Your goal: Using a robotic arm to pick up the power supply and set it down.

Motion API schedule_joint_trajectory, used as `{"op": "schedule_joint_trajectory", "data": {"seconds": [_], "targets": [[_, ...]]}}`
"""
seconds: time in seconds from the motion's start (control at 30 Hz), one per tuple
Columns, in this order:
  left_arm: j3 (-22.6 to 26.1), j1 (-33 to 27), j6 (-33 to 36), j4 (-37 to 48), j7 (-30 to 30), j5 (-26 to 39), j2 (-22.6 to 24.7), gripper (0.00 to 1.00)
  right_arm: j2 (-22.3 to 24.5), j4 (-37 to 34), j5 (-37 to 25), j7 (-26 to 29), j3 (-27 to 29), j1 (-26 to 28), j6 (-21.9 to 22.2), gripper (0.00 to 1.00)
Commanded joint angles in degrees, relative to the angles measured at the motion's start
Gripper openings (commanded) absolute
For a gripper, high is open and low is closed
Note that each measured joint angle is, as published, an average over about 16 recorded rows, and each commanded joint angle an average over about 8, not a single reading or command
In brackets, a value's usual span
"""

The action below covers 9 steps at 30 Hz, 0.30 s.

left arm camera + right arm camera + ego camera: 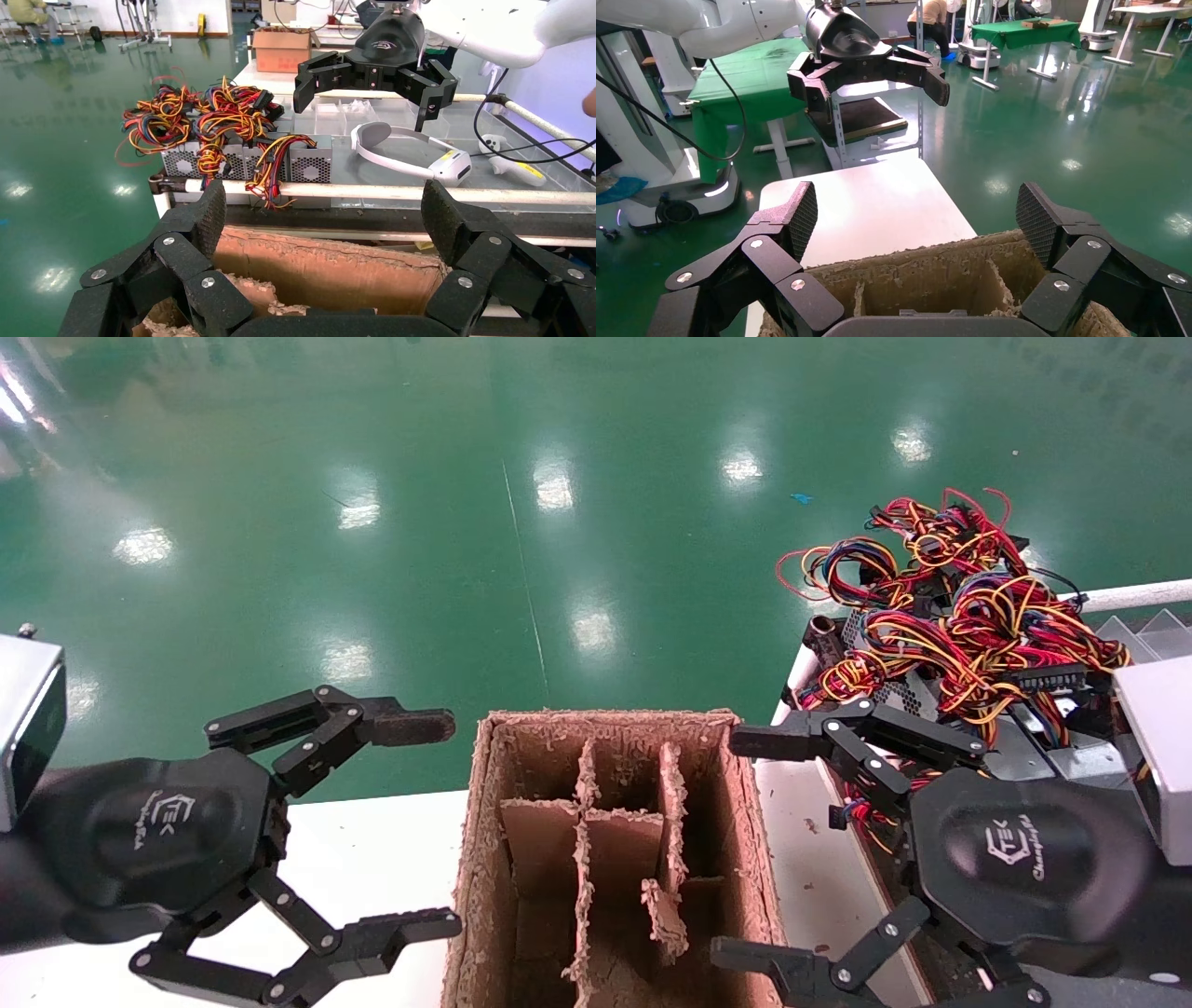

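Green floor behind; divided cardboard box (615, 859) sits between left gripper (424, 826) and right gripper (745, 845), fingers spread.

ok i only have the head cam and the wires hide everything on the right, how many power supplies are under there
observer: The left wrist view shows at least three grey power supplies standing in a row. Their fan grilles face the cardboard box from behind a white rail.
operator: fine, here the right gripper and left gripper just sit open either side of the box. anything else in that tray
observer: Yes, a white headset lies flat beside the supplies, apart from the wires.
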Motion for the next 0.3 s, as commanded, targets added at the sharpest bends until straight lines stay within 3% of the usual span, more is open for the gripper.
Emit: {"op": "schedule_joint_trajectory", "data": {"seconds": [0.03, 0.3], "targets": [[0.00, 0.00, 0.00, 0.00, 0.00, 0.00, 0.00, 1.00, 0.00, 0.00, 0.00, 0.00, 0.00, 0.00, 0.00, 1.00], [0.00, 0.00, 0.00, 0.00, 0.00, 0.00, 0.00, 1.00, 0.00, 0.00, 0.00, 0.00, 0.00, 0.00, 0.00, 1.00]]}}
